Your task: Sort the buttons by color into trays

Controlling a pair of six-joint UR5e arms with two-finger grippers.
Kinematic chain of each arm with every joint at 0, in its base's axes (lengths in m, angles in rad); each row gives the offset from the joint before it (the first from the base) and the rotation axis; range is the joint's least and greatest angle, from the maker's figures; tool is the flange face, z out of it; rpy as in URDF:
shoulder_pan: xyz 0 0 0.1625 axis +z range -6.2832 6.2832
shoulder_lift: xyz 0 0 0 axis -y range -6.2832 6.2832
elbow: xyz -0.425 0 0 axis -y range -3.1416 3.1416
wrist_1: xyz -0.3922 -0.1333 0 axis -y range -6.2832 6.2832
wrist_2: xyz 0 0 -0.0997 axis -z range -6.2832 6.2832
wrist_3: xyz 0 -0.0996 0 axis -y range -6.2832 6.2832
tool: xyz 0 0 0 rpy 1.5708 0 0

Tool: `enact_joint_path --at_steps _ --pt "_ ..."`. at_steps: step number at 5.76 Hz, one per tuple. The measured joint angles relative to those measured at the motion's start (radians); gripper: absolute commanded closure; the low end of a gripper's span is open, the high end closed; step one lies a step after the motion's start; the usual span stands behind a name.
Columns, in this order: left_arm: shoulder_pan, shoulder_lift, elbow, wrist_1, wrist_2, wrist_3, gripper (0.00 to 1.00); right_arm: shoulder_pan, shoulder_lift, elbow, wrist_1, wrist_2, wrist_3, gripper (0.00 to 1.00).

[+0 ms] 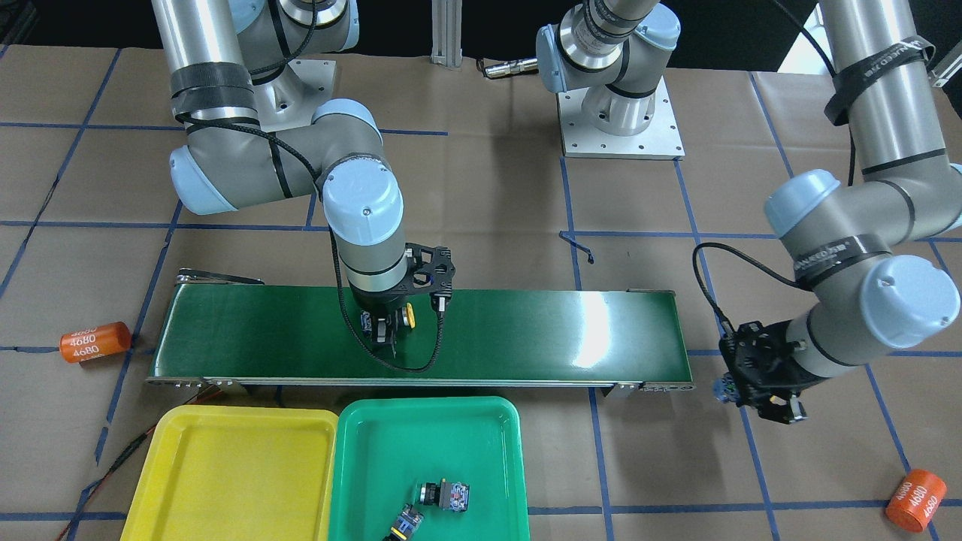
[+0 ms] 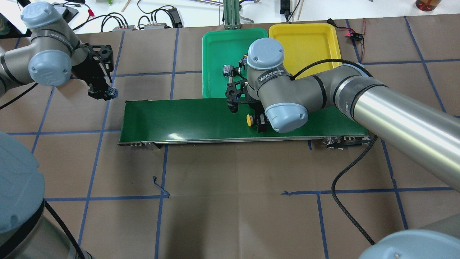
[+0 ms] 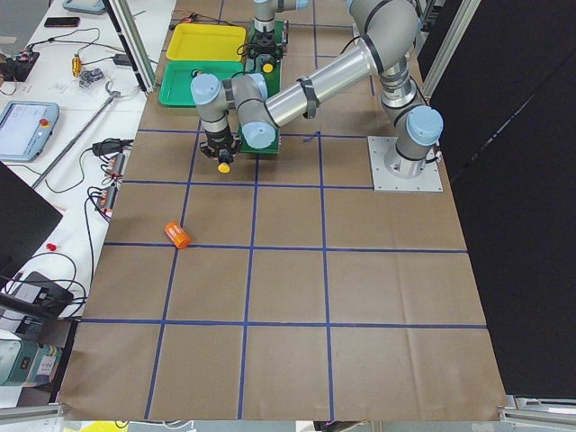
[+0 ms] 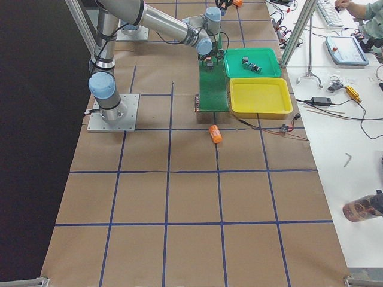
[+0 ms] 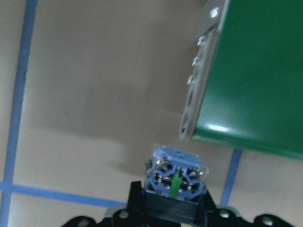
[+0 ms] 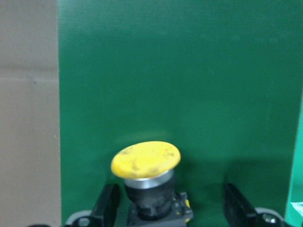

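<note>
Button sorting, judged about half done: two buttons [image 1: 445, 494] lie in the green tray [image 1: 361, 451], cap colours not clear, and none shows in the yellow tray [image 1: 233, 466] beside it. The right gripper [image 1: 385, 334] is low over the belt [image 1: 526, 330], jaws apart, with its fingers [image 6: 110, 208] on either side of the yellow button [image 6: 146, 163]. That button lies on the belt, and a gap shows at each side of its black body. The left gripper [image 2: 107, 92] hangs off the belt's end above the papered table. It is clamped on a second button [image 5: 175, 176], grey-blue block toward the wrist camera. The left side view shows a yellow cap beneath it. Each button is probably light and rigid, a hard plastic part that will not give under the jaws. The domed cap looks smooth and overhangs the body, so it is a poor place to pinch. The squared body just behind the cap offers flat, parallel faces, and the jaws are lined up there. Lying on its side, the button may pivot on its cap rim if one finger touches first.
</note>
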State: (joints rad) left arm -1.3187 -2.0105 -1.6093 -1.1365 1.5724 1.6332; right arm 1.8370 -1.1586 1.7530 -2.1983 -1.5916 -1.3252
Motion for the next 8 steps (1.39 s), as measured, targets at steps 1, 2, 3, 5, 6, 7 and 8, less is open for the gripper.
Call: enact_joint_path --at_steps 1,2,3,5,6,7,8 --pt "-0.045 0.055 -0.069 -0.001 -0.031 0.004 0.87 -0.029 -0.004 0.001 0.005 -0.028 -0.010 0.94" --pt "-0.070 0.100 -0.143 0.003 -0.061 0.011 0.86 -0.045 -0.012 0.001 0.006 -0.056 -0.028 0.95" --pt "-0.081 0.142 -0.207 0.012 -0.071 0.012 0.17 -0.061 -0.030 -0.001 0.004 -0.083 -0.054 0.94" --pt "-0.086 0.179 -0.254 0.018 -0.075 0.006 0.02 -0.131 -0.063 -0.037 0.004 -0.092 -0.099 0.93" --pt "-0.080 0.180 -0.249 0.019 -0.074 0.002 0.02 -0.162 -0.052 -0.093 0.001 -0.093 -0.137 0.92" --pt "-0.065 0.184 -0.226 0.017 -0.072 -0.016 0.02 -0.197 -0.002 -0.168 -0.002 -0.090 -0.175 0.84" --pt "-0.025 0.178 -0.177 0.013 -0.066 -0.063 0.02 -0.248 0.082 -0.249 -0.004 -0.078 -0.198 0.01"
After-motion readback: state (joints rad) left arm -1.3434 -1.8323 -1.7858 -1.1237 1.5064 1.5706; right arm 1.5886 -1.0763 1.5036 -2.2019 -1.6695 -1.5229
